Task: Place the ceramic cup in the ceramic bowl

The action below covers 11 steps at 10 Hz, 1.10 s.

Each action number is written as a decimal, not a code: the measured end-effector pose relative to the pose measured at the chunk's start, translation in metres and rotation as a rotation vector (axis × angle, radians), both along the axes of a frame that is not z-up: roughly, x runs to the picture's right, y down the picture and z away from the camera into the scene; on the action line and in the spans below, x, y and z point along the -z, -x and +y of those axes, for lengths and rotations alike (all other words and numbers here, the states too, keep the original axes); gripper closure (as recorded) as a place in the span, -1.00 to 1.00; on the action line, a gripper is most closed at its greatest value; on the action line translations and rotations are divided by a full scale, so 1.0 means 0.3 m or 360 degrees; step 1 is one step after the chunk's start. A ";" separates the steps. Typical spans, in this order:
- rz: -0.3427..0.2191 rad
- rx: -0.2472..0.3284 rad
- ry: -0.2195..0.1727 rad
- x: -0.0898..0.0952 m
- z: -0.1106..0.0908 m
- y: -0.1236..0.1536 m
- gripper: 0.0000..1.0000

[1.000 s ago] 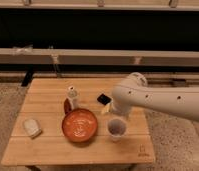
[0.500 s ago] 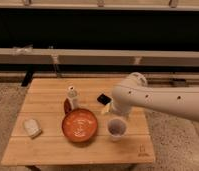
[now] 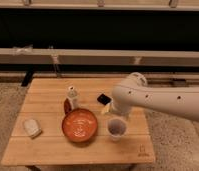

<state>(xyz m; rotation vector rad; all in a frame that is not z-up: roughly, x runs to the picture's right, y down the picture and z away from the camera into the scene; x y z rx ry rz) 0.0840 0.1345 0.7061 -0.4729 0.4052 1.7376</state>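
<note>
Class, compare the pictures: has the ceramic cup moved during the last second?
No. The ceramic cup stands in the same spot, just right of the ceramic bowl on the table. The gripper hangs just above the cup.

No text, label or number can be read. Only candidate: a small dark stamp [image 3: 143, 150] on the wooden table [image 3: 48, 150], near right corner; cannot be read. The gripper [image 3: 111, 111] sits just beyond the ceramic cup [image 3: 116, 128], right of the ceramic bowl [image 3: 80, 125].
</note>
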 end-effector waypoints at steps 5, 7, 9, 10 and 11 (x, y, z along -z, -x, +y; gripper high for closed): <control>-0.0023 0.0064 0.0000 -0.002 0.008 0.014 -0.60; -0.0074 0.0153 0.0025 0.010 0.054 0.079 -0.60; -0.0104 0.0224 0.0065 0.025 0.110 0.130 -0.60; -0.0120 0.0256 0.0087 0.027 0.133 0.161 -0.60; -0.0130 0.0277 0.0111 0.023 0.155 0.178 -0.60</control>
